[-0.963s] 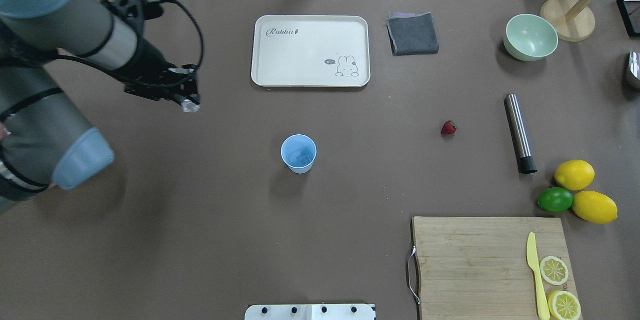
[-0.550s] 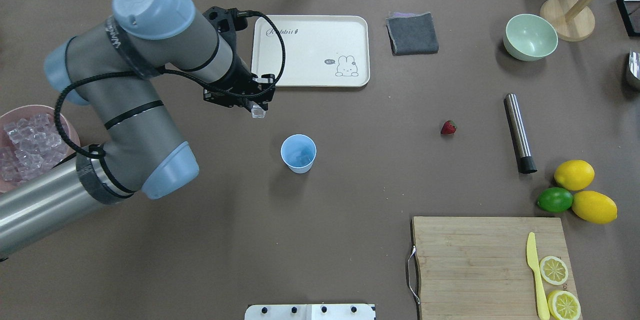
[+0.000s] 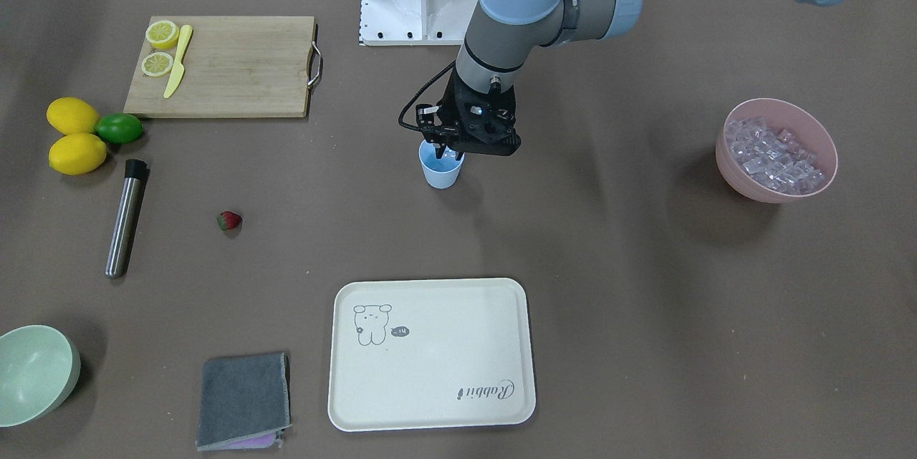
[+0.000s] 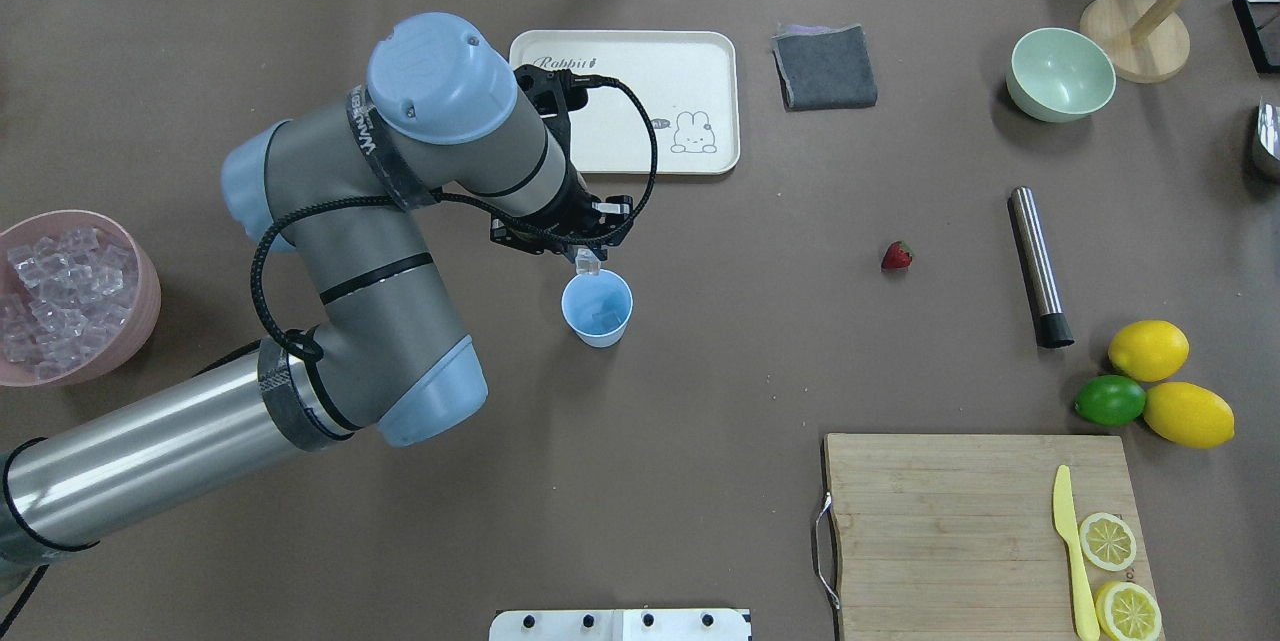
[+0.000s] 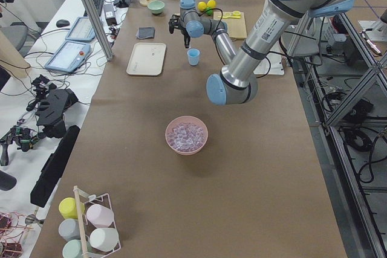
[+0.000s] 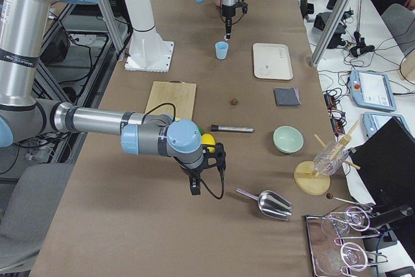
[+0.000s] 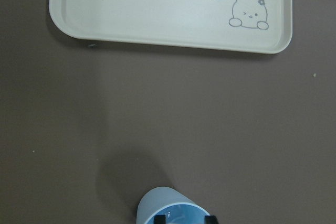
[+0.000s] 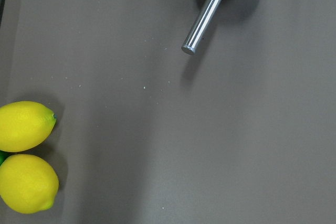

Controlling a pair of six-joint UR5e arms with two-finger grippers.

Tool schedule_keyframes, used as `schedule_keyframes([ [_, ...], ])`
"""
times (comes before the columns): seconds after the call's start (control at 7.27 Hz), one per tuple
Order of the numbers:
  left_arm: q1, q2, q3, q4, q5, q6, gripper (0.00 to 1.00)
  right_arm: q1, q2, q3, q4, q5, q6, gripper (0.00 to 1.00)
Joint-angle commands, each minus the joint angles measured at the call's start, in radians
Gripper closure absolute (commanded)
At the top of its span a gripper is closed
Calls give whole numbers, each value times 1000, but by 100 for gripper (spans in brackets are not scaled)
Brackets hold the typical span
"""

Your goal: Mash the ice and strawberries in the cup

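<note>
The light-blue cup (image 4: pixel 597 308) stands upright mid-table, with what looks like ice inside. My left gripper (image 4: pixel 586 259) is shut on a clear ice cube (image 4: pixel 588 269) and holds it just above the cup's far rim; it also shows in the front view (image 3: pixel 448 153) over the cup (image 3: pixel 442 171). More ice (image 4: pixel 55 291) fills the pink bowl (image 4: pixel 140 306) at the left. The strawberry (image 4: pixel 897 256) lies alone to the cup's right. My right gripper (image 6: pixel 193 189) shows in the exterior right view, low over the table near the lemons; I cannot tell if it is open.
A cream tray (image 4: pixel 622 146) lies beyond the cup. A steel muddler (image 4: pixel 1038 266), two lemons (image 4: pixel 1148 349) and a lime (image 4: pixel 1109 400) lie at the right. A cutting board (image 4: pixel 950 521) with knife and lemon slices lies front right. A metal scoop (image 8: pixel 210 14) lies near the right wrist.
My left arm has swung right from beside the pink bowl with the ice cube, and now holds it over the cup's rim. Nothing else moved.
</note>
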Motion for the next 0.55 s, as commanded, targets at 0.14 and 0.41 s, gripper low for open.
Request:
schedule_keyframes([
  [0.14,14,-1,3,-1,14,0,3,0,-2,-2,0,0,-2,0],
  [0.41,-9,14,-27,13,11,9,3,0,-2,-2,0,-2,-2,0],
])
